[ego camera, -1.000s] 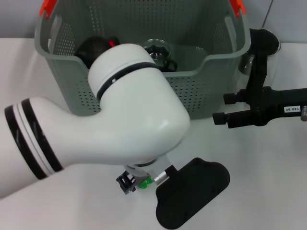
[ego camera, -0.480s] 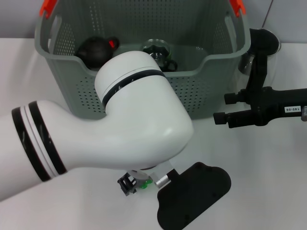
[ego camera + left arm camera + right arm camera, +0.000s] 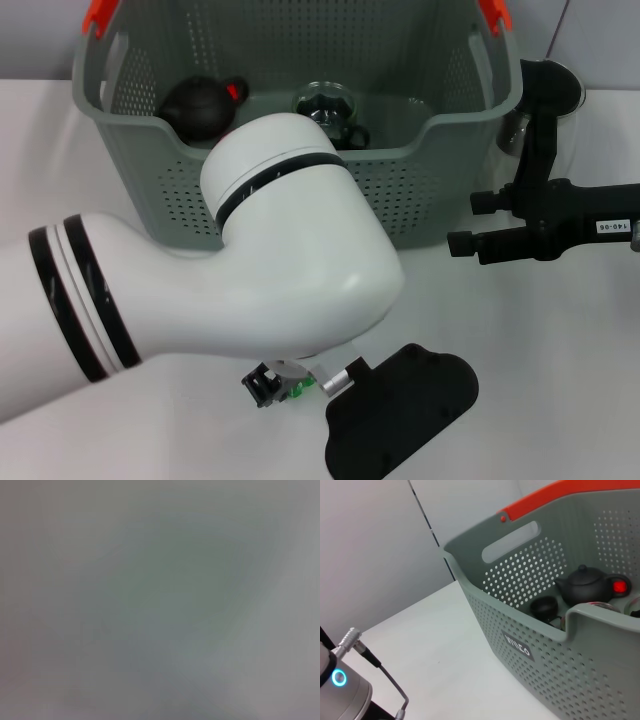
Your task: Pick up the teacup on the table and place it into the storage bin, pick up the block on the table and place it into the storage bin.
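The head view looks forward and down from above; the left arm's white elbow [image 3: 290,250] fills the near foreground before the storage bin [image 3: 300,190]. The left wrist view faces something so close that only a grey blur shows. The right wrist view looks along the white table [image 3: 435,645] at the storage bin's labelled outer wall, sharing its black teapot [image 3: 587,585] with the head view.

The storage bin [image 3: 420,190], a grey-green perforated plastic basket with orange-red corner tabs, stands upright across the top of the head view. A small dark label with pale letters marks one outer wall. Inside it, a small dark teacup [image 3: 543,607] sits upright, seen at centre right in the right wrist view. The block cannot be made out in any view.
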Robot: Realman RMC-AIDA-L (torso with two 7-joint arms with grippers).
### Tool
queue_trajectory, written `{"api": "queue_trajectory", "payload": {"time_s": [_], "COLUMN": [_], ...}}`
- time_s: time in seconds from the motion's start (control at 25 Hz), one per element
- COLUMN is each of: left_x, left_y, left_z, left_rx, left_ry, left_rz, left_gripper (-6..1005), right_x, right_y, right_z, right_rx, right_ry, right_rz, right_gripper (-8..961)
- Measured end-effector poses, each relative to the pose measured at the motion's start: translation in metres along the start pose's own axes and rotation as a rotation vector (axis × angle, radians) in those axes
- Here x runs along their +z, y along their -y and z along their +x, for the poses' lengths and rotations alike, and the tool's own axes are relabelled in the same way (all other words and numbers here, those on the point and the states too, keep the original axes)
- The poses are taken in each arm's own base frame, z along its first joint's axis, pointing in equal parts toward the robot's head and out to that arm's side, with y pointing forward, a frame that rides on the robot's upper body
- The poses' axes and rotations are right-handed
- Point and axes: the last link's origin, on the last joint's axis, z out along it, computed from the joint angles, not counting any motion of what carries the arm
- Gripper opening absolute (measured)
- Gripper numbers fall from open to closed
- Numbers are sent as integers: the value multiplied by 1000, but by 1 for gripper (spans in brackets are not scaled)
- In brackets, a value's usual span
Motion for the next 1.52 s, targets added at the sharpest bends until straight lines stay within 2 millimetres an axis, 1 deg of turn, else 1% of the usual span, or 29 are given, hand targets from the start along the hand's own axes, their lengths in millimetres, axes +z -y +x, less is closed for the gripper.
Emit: {"api": "queue_trajectory", "payload": {"time_s": [0.16, 0.6, 0.92, 1.04, 1.16, 1.28, 1.32, 1.4, 1.48, 1.52], "left_x": [1, 0, -4, -10, -23, -41, -50, -62, -77, -81], "left_y": [0, 1, 3, 3, 1, -4, -5, -6, -8, -9], "left_z": [0, 0, -1, -1, -6, -11, -17, -25, -39, -43], "left_rx": [0, -10, -43, -69, -135, -221, -271, -342, -457, -490], "left_ry": [1, 3, 10, 9, -18, -98, -143, -211, -316, -346], "left_rz": [-1, 6, 12, 8, -1, 12, 32, 62, 107, 119], "left_gripper": [491, 480, 412, 412, 413, 413, 413, 414, 414, 414], "right_x": [0, -1, -2, -2, -4, -5, -5, -6, -6, -6], "right_y": [0, 0, 0, 0, 1, 1, 1, 1, 1, 1], "right_z": [1, 1, 2, 2, 1, 2, 2, 2, 2, 2], "right_rx": [1, 4, 5, 4, 1, -4, -9, -18, -19, -20], "right_ry": [0, 5, 6, 6, 4, 4, 3, 3, 3, 2], "right_rz": [1, 3, 4, 3, 5, 7, 8, 8, 7, 6], "right_gripper": [945, 945, 944, 944, 944, 944, 944, 944, 944, 944]}}
